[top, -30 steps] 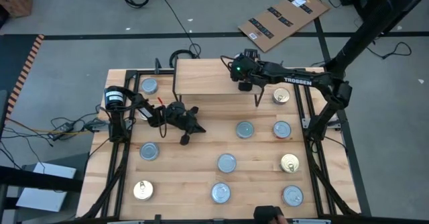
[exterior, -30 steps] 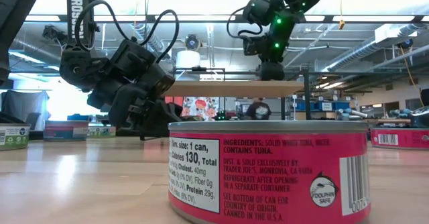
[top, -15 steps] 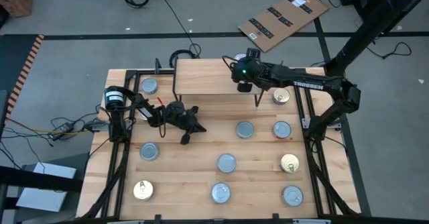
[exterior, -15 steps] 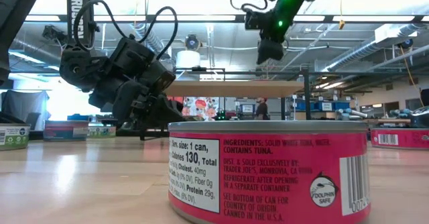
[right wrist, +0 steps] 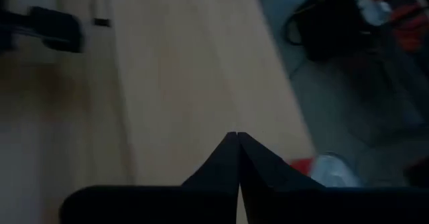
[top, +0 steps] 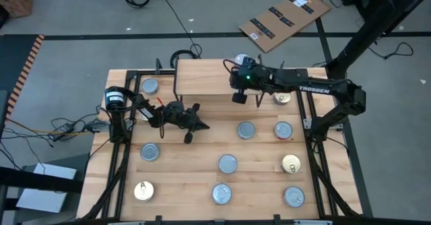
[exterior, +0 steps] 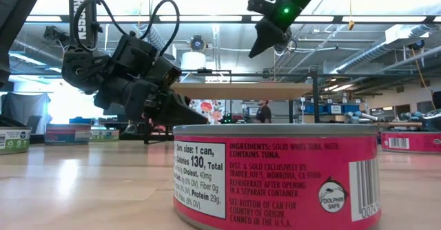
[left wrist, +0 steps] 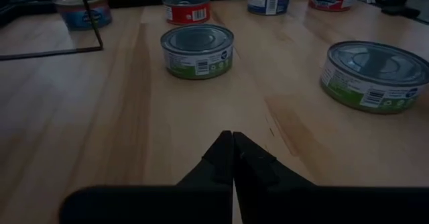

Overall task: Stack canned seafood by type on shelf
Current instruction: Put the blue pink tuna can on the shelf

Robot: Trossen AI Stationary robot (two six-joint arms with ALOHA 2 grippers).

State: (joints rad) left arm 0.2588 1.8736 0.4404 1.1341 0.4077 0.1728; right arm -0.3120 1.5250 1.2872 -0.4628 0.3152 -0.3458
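The shelf, a light-wood board on black wire legs, stands at the table's far side. One tin rests at its far right corner and also shows in the right wrist view as a tin. Other canned seafood stands about the table, among them a silver tin, a red-labelled one and a gold one. My right gripper hangs shut above the shelf's right end, slanting down. My left gripper is shut low over the table's middle left, a green-labelled tin ahead of it.
More tins stand along the table's left side and near edge. A gold tin lies partly under my right arm. A red tin fills the low view's foreground. Bare wood lies between the shelf and the middle tins.
My right gripper has risen off the shelf's right end, tipped from pointing down to slanting, and its fingers have come together. The tin at the shelf's far right corner stays where it was and now shows. My left gripper has tipped a little on the spot.
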